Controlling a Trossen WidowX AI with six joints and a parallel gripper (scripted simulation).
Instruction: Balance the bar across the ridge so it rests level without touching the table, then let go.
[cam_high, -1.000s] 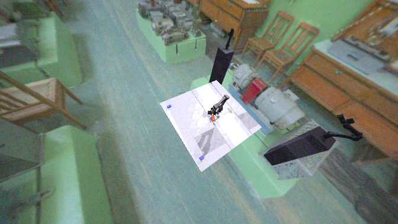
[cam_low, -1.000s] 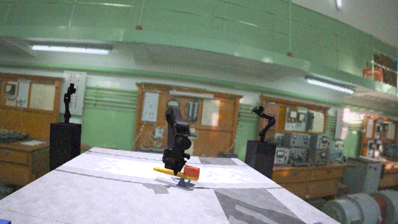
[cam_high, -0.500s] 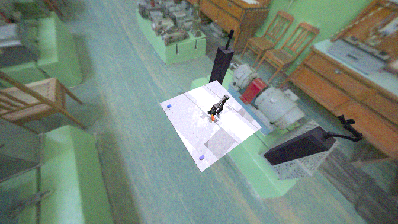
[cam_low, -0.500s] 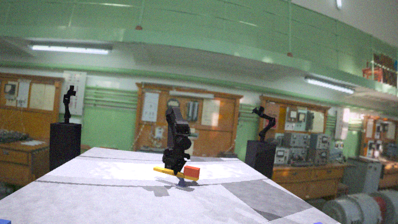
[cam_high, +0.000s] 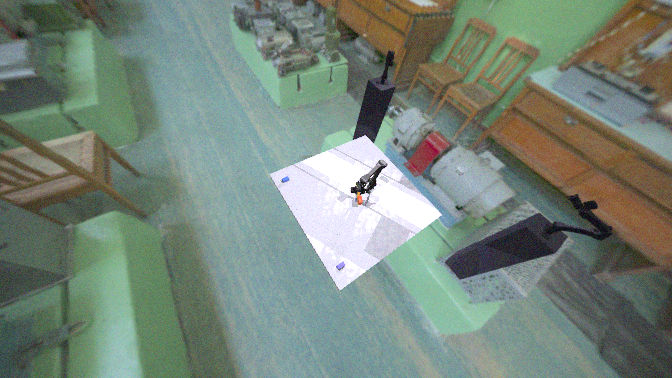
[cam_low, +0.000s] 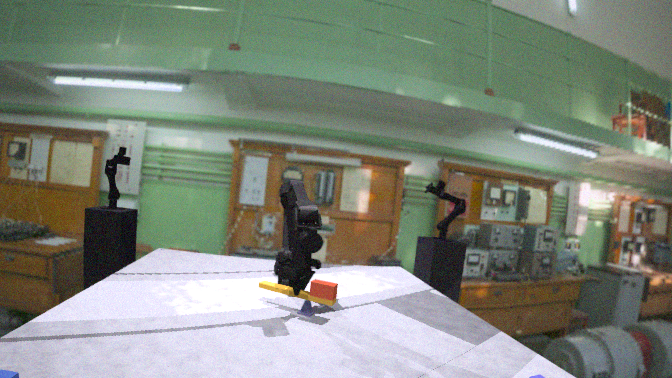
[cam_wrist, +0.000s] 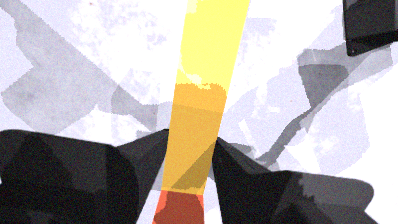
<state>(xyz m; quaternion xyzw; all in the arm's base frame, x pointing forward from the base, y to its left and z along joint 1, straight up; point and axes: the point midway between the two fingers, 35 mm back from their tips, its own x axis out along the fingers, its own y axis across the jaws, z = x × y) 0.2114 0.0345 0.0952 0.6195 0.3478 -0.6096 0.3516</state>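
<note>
Exterior view: nearest, a small blue ridge (cam_low: 306, 308) stands on the white table (cam_high: 320, 220) (cam_low: 200, 345) (cam_wrist: 280, 60). Just above it, a yellow bar (cam_low: 276, 287) (cam_wrist: 196, 125), red block (cam_high: 360, 199) (cam_low: 324, 290) (cam_wrist: 179, 207) at one end, is pinched in the black gripper (cam_high: 358, 191) (cam_low: 299, 291) (cam_wrist: 191, 138). Contact is unclear. Released off its balance point, the block's weight could tip it; farther back, the arm (cam_high: 372, 175) (cam_low: 295, 215) could nudge it while withdrawing.
</note>
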